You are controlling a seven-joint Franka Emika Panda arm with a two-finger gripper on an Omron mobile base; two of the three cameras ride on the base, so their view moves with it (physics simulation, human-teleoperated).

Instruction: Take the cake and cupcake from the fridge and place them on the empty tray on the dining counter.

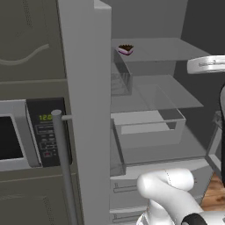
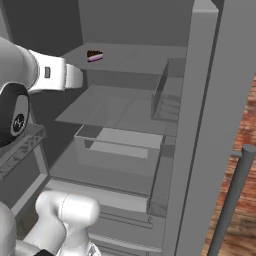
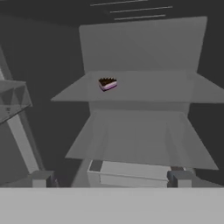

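The gripper [image 3: 111, 178] has its fingers [image 3: 42, 178] spread wide with nothing between them, facing into the open fridge [image 1: 83, 110]. The cake [image 3: 107, 83] sits far from them on the upper glass shelf [image 3: 144, 87], toward its left side. Below lie a second shelf [image 3: 140, 135] and a clear drawer [image 1: 147, 127]. A microwave [image 1: 30, 134] stands left of the fridge.

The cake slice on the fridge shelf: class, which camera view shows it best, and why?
The hand view: it faces the cake head-on on the upper shelf, showing its dark top and pink side. The left base view and right base view show it small and oblique.
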